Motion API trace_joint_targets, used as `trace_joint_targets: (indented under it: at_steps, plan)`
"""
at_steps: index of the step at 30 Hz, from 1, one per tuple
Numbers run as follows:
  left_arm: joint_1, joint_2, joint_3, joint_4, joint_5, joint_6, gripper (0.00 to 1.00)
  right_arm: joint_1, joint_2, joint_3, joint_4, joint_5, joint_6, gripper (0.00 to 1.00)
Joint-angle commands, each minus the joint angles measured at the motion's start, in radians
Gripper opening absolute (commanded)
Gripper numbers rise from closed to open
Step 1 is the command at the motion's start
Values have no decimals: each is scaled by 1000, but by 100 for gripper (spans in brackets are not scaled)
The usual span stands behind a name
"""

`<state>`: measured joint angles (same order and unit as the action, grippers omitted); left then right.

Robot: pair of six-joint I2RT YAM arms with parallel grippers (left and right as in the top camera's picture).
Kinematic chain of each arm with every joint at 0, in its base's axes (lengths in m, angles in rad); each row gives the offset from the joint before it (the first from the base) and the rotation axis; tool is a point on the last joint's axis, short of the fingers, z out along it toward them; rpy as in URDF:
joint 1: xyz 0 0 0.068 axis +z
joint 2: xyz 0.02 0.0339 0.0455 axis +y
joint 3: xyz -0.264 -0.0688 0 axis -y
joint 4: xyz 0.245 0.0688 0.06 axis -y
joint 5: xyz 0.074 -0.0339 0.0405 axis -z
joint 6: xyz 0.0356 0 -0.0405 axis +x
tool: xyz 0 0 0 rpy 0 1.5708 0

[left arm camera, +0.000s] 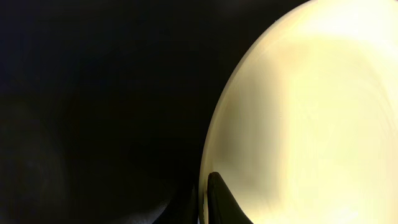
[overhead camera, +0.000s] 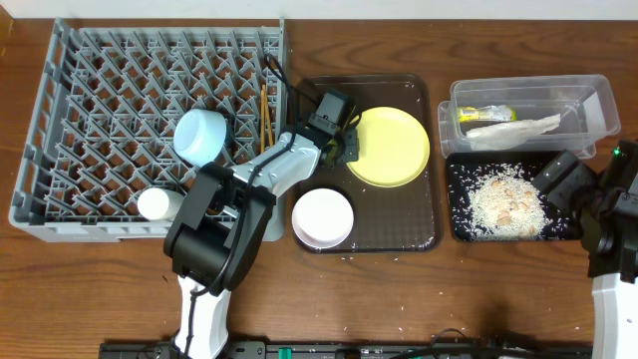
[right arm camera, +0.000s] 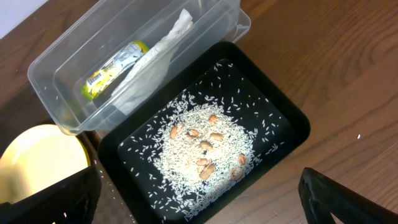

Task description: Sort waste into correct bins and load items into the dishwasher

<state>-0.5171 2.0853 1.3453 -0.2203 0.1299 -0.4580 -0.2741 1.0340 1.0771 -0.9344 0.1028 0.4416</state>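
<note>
Left hand [overhead camera: 342, 145] is closed on the plate [overhead camera: 394, 145] rim: loading step, I judge. Next it must lift it to the rack [overhead camera: 100, 100]. Right hand [right arm camera: 199, 200] is wide open, empty.

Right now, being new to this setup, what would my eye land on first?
The yellow plate on the brown serving tray, its rim pinched by the left gripper. Next, the heap of white rice in the black tray at right, and the blue bowl in the grey rack at left.
</note>
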Motion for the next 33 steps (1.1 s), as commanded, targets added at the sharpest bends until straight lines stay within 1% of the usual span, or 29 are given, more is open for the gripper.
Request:
trace_joint_targets:
  at_steps: [1, 7, 12, 15, 20, 24, 27, 30, 33]
  plan:
    - [7, -67, -2, -2, -11, 65, 7, -7, 0, 2, -2, 9, 14, 99]
    - [17, -196, 0, -3, -11, 140, 7, -7, 0, 2, -2, 9, 14, 99]
    - [45, -291, 0, -27, -11, 163, 7, -7, 0, 2, -2, 9, 14, 99]
    - [81, -360, 0, -43, -11, 185, 7, -7, 0, 2, -2, 9, 14, 99]
    - [170, -520, 0, -98, -12, 284, 7, -7, 0, 2, -2, 9, 14, 99]
    - [230, -609, 0, -151, -11, 286, 8, -7, 0, 2, -2, 9, 14, 99]
    - [232, -613, 0, -172, -7, 285, 8, -7, 0, 2, -2, 9, 14, 99]
    - [182, -541, 0, -164, -8, 285, 8, -7, 0, 2, -2, 9, 14, 99]
    - [131, -430, 0, -145, -12, 287, 7, -7, 0, 2, -2, 9, 14, 99]
